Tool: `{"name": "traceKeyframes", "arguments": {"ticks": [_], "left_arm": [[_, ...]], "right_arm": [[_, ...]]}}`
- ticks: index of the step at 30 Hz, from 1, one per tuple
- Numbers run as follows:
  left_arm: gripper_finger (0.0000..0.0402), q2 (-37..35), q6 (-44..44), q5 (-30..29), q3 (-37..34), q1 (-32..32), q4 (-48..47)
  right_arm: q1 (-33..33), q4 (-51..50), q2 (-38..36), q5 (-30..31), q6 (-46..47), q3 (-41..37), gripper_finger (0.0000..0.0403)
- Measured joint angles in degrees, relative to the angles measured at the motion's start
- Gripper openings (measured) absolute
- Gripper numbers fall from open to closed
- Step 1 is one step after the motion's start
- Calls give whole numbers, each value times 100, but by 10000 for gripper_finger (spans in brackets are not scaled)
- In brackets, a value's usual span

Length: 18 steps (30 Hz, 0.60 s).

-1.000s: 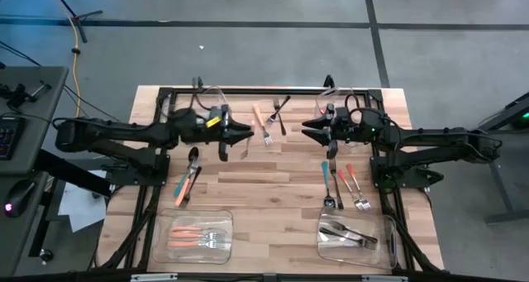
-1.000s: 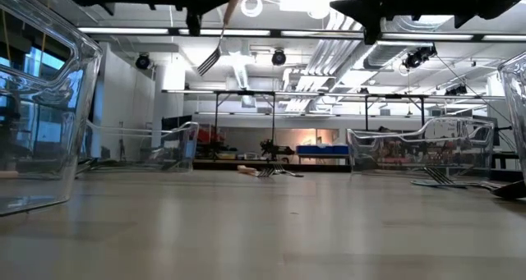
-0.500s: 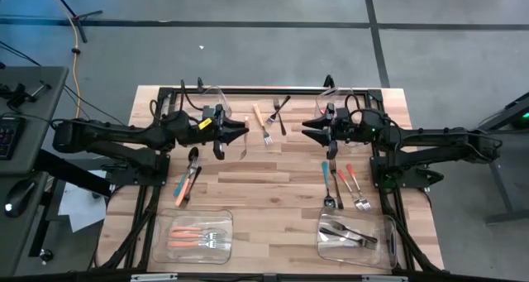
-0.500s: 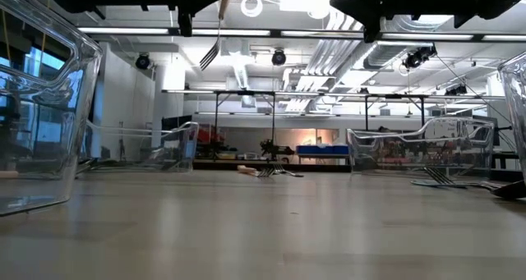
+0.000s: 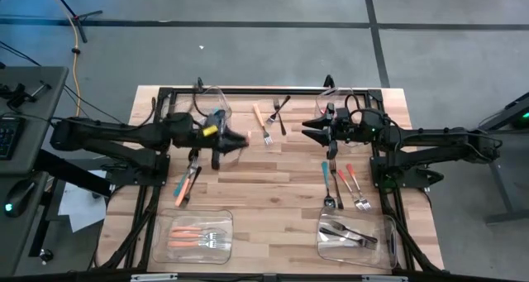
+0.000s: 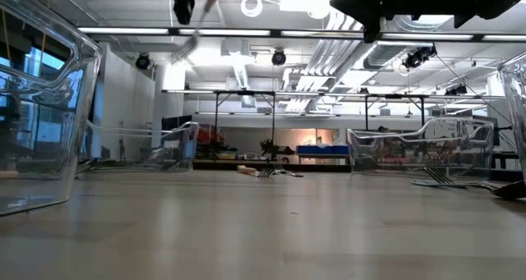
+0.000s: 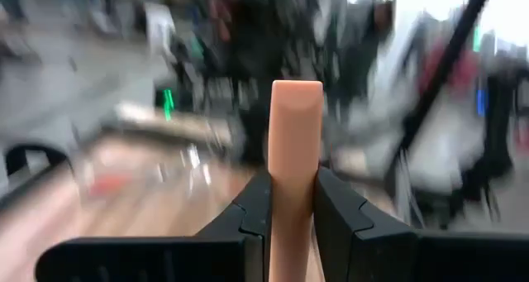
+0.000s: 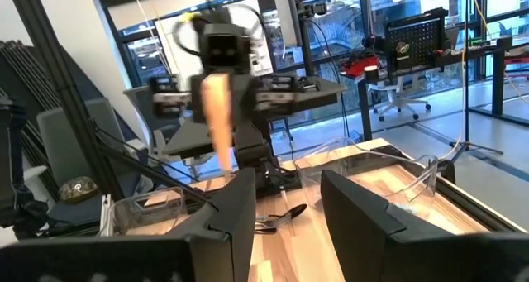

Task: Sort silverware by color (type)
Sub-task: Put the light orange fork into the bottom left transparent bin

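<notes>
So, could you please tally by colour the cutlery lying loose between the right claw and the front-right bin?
Teal-handled piece: 1
Black piece: 1
Red-orange-handled pieces: 2
Total: 4

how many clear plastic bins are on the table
4. One at each corner in the high view: far left, partly behind the left arm; far right; near left, holding orange-handled forks; near right, holding dark silverware.

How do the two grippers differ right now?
The left gripper is shut on a peach-handled fork; the right gripper is open and holds nothing. In the high view, the left points right and the right points left. Both are above the wooden table.
</notes>
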Motion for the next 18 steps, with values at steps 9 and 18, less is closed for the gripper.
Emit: {"name": "traceKeyframes", "arguments": {"ticks": [9,18], "left_arm": [[41,267,-612,-610,2046,-1932,-5135],[41,994,-2982,-863,2493,-4124,-6102]], "right_arm": [[0,-79,0,142,0,0,124],[0,-385,-2,140,-2,0,124]]}}
